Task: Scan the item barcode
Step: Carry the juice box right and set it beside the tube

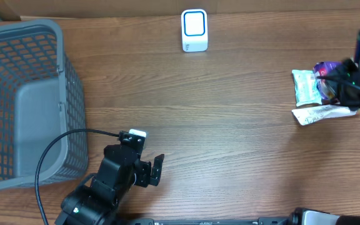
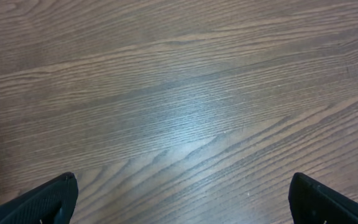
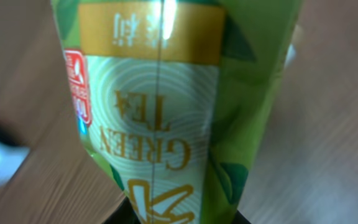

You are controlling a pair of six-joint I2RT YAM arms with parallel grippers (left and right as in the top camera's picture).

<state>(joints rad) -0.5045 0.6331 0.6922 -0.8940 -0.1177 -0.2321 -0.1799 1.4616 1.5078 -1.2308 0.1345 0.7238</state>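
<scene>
Right wrist view is filled by a green tea packet (image 3: 160, 112). Its long axis runs top to bottom of the frame, its lettering is upside down, and it narrows to the bottom middle, where the right jaws pinch it. Overhead, it is at the right edge of the surface (image 1: 230, 125), well apart from the white scanner (image 1: 194, 30) at top centre. The left jaws are spread wide over bare wood.
</scene>
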